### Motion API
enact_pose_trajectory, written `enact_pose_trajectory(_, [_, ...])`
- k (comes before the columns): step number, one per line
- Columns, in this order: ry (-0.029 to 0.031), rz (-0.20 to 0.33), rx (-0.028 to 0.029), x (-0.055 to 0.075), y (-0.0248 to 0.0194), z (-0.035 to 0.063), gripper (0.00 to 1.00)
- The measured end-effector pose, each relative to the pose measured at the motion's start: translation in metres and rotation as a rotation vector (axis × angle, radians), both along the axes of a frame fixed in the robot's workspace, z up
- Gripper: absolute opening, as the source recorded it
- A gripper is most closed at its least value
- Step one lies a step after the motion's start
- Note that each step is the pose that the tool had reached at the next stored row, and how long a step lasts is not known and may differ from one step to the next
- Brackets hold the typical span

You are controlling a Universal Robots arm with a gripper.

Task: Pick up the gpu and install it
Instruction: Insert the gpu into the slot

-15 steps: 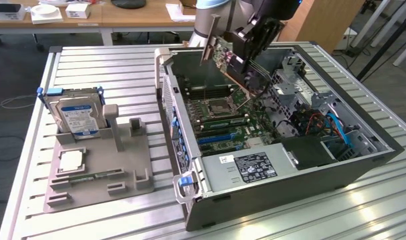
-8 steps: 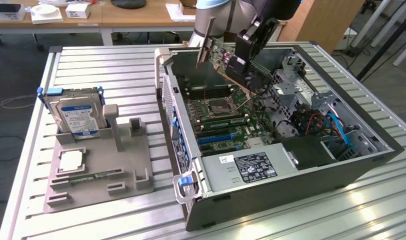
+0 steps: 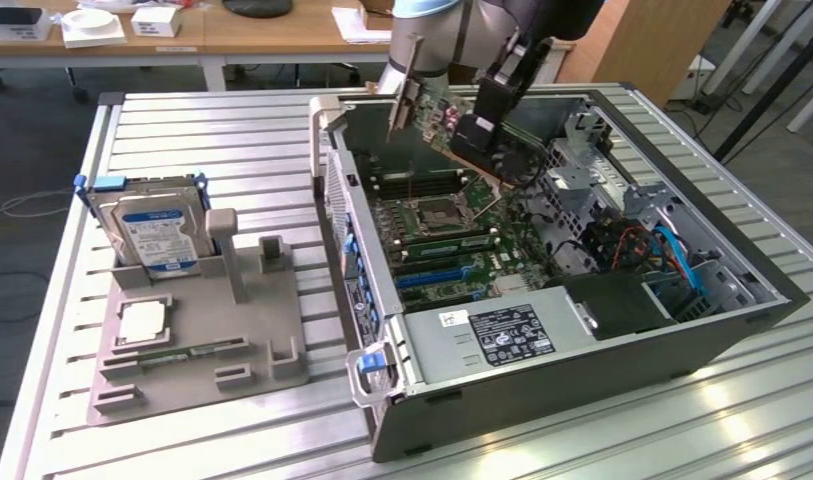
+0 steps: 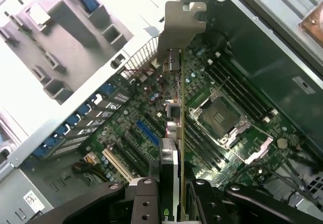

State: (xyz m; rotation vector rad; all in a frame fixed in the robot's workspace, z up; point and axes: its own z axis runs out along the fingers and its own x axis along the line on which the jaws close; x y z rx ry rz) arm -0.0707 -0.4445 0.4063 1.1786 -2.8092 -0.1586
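The computer case (image 3: pixel 580 380) is found lying on its side on the slatted metal worktop (image 3: pixel 179 440), its side panel off and its interior exposed. At the near end of the case, a power supply (image 3: pixel 513 335) with a black label is seated. Beside the case, on the exterior view's left, a grey holder (image 3: pixel 193 340) is set on the same worktop. A hard drive (image 3: pixel 153 230) with a blue-and-white label is stood upright in the holder's far end.

Deeper inside the case, the motherboard (image 3: pixel 446 230) is seen, with its processor socket (image 3: pixel 433 212) near the middle.

Over the far part of that board, the gpu (image 3: pixel 440 120) (image 4: pixel 171 153) is held in the air at a tilt, with its metal bracket (image 4: pixel 181 27) turned toward the case's rear wall. It is not seated in any slot. Whether its lower corner touches the board cannot be told.

The claw (image 3: pixel 484 135) (image 4: pixel 174 204) is clamped on the gpu, the card being gripped edge-on between its two fingers (image 4: pixel 146 204).
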Motion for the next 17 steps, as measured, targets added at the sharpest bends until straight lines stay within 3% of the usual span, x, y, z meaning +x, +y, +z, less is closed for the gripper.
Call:
enact_pose_trajectory(10, [-0.0014, 0.144, 0.0117, 0.0000, 0.0000, 0.0000, 0.27])
enact_pose_trajectory(12, [-0.0049, 0.165, 0.0196, 0.0000, 0.0000, 0.0000, 0.27])
enact_pose_trajectory(17, [-0.0115, 0.212, 0.0460, 0.0000, 0.0000, 0.0000, 0.27])
